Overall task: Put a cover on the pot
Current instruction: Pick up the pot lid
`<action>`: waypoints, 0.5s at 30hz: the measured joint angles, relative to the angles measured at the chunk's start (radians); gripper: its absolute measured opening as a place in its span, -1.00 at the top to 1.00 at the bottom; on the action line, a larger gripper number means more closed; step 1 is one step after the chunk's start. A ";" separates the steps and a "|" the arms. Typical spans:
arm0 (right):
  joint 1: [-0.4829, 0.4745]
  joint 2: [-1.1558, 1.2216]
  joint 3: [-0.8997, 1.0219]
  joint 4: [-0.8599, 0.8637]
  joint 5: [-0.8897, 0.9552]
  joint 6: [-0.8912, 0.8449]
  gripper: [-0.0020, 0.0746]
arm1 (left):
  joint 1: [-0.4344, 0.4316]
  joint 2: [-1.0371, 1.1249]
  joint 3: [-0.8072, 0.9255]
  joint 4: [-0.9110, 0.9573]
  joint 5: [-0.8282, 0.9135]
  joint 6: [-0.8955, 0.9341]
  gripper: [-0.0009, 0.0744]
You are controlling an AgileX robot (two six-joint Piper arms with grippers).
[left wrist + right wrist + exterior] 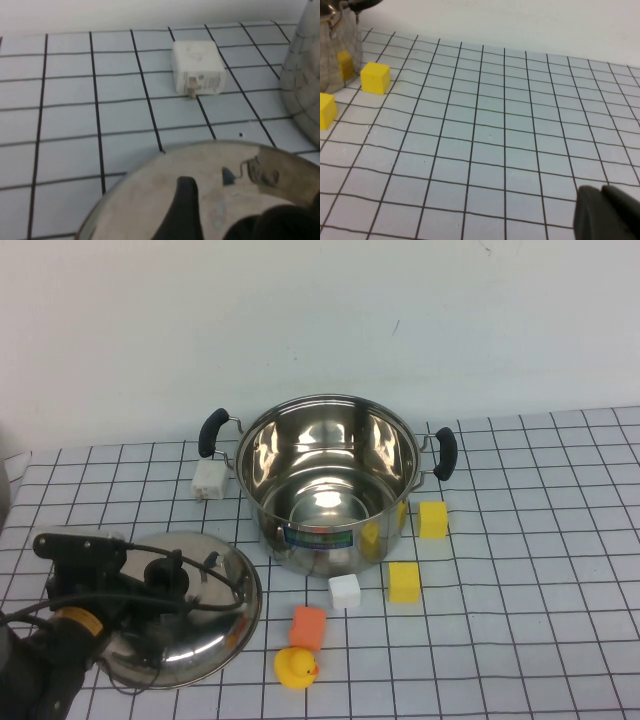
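The pot (330, 490) stands open and upright at the table's middle, black side handles out, blue-green label facing front. Its wall shows at the edge of the left wrist view (305, 75) and of the right wrist view (340, 50). The domed steel lid (215, 625) lies on the table to the pot's front left and also shows in the left wrist view (150, 200). My left gripper (165, 575) is low over the lid, open, its fingers (184, 210) either side of the black knob (280, 225). My right gripper (607, 212) is shut and empty, out of the high view.
A white adapter block (208, 480) lies by the pot's left handle (197, 67). A yellow cube lies to the pot's right; another yellow cube, a white cube (343, 591), an orange cube (308, 627) and a yellow duck (296, 668) lie in front of the pot.
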 joint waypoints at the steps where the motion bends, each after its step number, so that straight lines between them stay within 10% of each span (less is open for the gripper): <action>1: 0.000 0.000 0.000 0.000 0.000 0.000 0.92 | 0.000 0.006 -0.009 -0.001 0.000 0.005 -0.55; 15: 0.000 0.000 0.000 0.000 0.000 0.000 0.92 | 0.000 0.075 -0.048 0.036 -0.002 0.016 -0.36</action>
